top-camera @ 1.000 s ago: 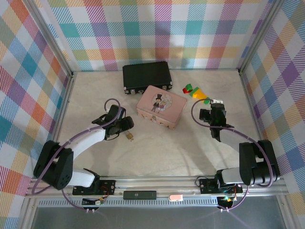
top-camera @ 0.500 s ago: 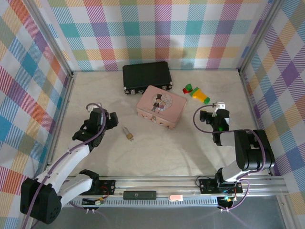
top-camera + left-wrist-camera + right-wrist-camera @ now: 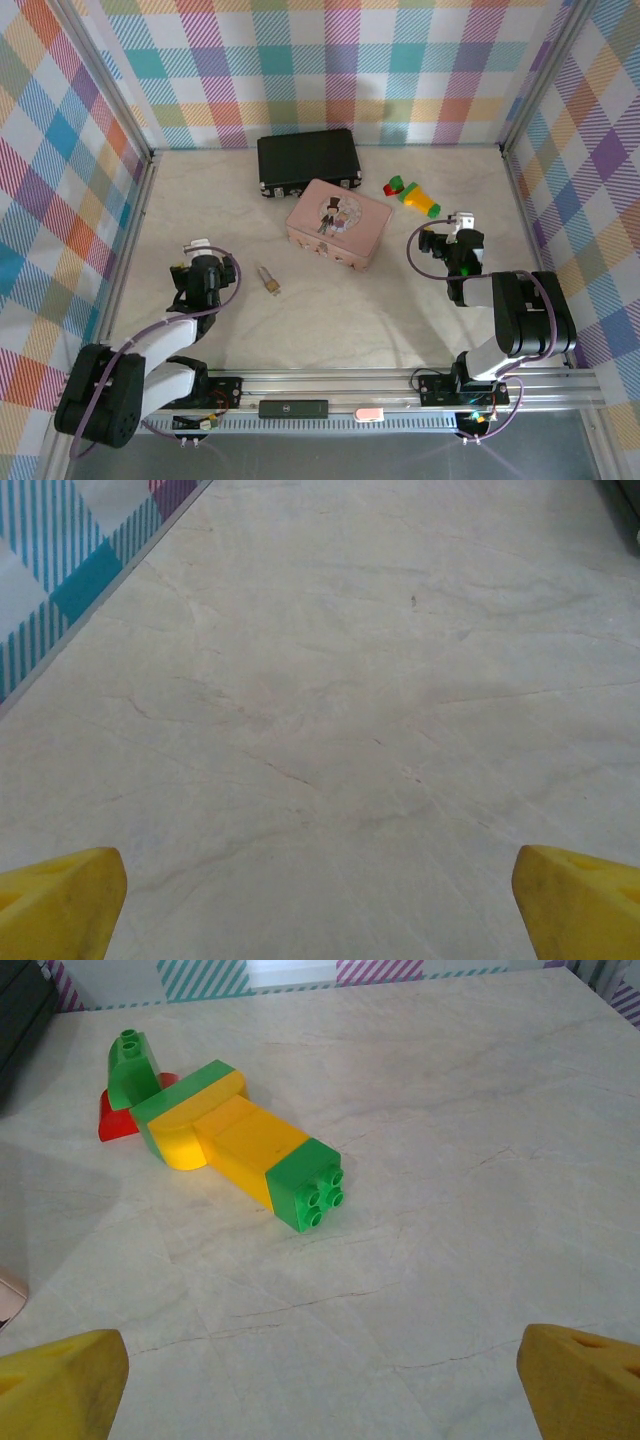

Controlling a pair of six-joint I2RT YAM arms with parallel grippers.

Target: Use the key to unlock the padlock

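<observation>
Left gripper [image 3: 202, 265]: low over the left part of the table [image 3: 350, 330], close to the plaid side wall [image 3: 60, 200]; jaws spread wide with nothing between them.
Left fingertips [image 3: 60, 900]: yellow, one in each bottom corner of the left wrist view, with bare pale table between and ahead of them.
Padlock [image 3: 268, 280]: lies flat on the table just right of the left gripper and apart from it, in front of the pink tin's near left corner; silvery end points away, brass end toward the arm bases; nothing touches it.
Key: too small to tell apart from the padlock in the top view; I cannot say where it lies.
Black case [image 3: 307, 157]: closed, at the back of the table, just behind the pink tin.
Pink tin [image 3: 338, 222]: mid-table, lid shut, turned at a slant.
Toy blocks [image 3: 240, 1145]: a green, yellow and green bar with a red piece and a rounded green piece at its far end, right of the tin.
Right gripper [image 3: 460, 243]: near the right wall, on the near side of the blocks and apart from them; jaws wide apart and empty.
Right fingertips [image 3: 585, 1380]: yellow, in the bottom corners of the right wrist view.
</observation>
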